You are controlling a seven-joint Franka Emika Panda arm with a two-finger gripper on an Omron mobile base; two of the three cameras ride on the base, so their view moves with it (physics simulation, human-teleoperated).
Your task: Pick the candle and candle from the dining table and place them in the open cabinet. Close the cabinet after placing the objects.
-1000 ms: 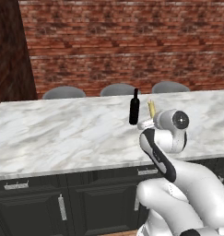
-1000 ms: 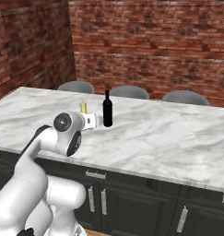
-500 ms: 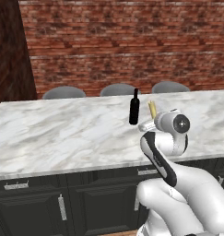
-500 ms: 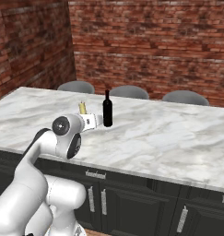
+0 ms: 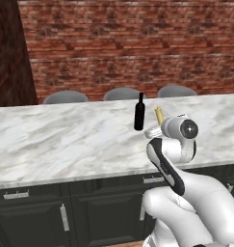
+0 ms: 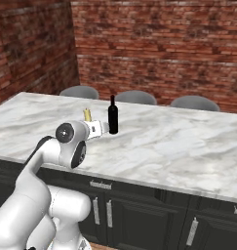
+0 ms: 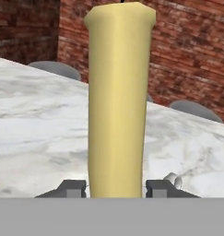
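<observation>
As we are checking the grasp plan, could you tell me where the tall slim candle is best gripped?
Around the lower shaft of the candle, coming level from the robot's side of the table: it stands upright and slim, as the gripper now clamps it, one finger on each flank.

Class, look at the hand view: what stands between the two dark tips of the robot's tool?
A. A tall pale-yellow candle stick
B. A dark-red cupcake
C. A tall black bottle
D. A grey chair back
A: in the hand view the tall pale-yellow candle stick rises upright between the tool's two dark tips, which sit against its sides, over the white marble table top.
</observation>
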